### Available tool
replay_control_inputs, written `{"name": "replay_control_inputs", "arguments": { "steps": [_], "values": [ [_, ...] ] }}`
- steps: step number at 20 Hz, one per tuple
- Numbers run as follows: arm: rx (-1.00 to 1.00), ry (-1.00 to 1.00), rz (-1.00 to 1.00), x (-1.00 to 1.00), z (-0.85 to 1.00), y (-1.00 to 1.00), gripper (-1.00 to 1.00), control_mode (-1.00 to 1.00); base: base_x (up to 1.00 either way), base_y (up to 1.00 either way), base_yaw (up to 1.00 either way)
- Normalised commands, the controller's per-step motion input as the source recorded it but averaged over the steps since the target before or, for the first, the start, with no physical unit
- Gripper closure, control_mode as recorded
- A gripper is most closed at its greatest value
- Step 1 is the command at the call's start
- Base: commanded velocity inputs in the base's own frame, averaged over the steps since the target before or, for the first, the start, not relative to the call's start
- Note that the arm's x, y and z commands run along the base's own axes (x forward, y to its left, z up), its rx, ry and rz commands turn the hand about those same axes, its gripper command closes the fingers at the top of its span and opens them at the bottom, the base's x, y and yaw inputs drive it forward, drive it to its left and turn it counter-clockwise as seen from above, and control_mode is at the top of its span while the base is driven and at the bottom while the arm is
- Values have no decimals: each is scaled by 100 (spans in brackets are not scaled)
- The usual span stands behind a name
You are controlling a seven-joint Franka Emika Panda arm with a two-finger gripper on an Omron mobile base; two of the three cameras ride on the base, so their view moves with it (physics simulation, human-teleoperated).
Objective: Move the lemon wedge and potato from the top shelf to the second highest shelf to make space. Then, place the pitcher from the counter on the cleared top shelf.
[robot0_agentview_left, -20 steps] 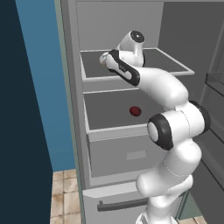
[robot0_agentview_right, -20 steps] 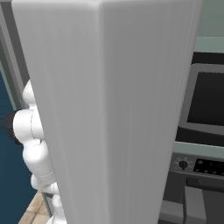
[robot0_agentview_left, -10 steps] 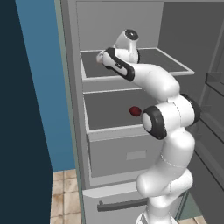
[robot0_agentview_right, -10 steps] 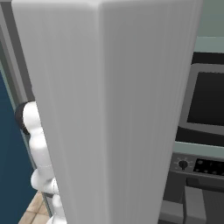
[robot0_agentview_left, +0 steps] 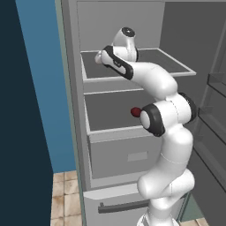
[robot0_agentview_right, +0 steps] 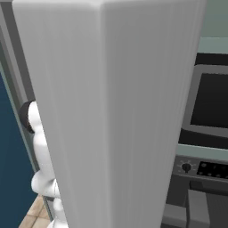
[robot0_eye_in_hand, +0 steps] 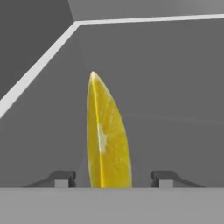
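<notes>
Standing between the tool [robot0_eye_in_hand: 113, 179] tips: lemon wedge [robot0_eye_in_hand: 107, 140], untouched.

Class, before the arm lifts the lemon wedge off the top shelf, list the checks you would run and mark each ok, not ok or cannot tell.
1. Lemon wedge lies between the gripper's fingertips: ok.
2. Fingertips touch the wedge: not ok, a gap shows on each side.
3. Wedge rests on the top shelf: ok.
4. Potato already on the second highest shelf: ok.
5. Room beside the potato for the wedge: ok.
6. Pitcher ready on the counter: cannot tell.
</notes>
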Motion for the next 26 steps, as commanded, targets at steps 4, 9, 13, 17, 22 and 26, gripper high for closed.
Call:
{"name": "replay_control_inputs", "arguments": {
  "steps": [4, 9, 13, 17, 22, 26],
  "values": [
    [0, 0, 0, 7, -1, 8, 100, -100, 0, 0, 0],
    [0, -2, 0, 2, -6, 0, 100, -100, 0, 0, 0],
    [0, -16, 0, -39, -22, 0, 100, -100, 0, 0, 0],
    [0, -17, 0, -92, -5, 0, 100, -100, 0, 0, 0],
    [0, -5, 0, -100, 1, 0, 100, -100, 0, 0, 0],
    [0, 0, 0, -100, 2, -11, 100, -100, 0, 0, 0]
  ]
}}
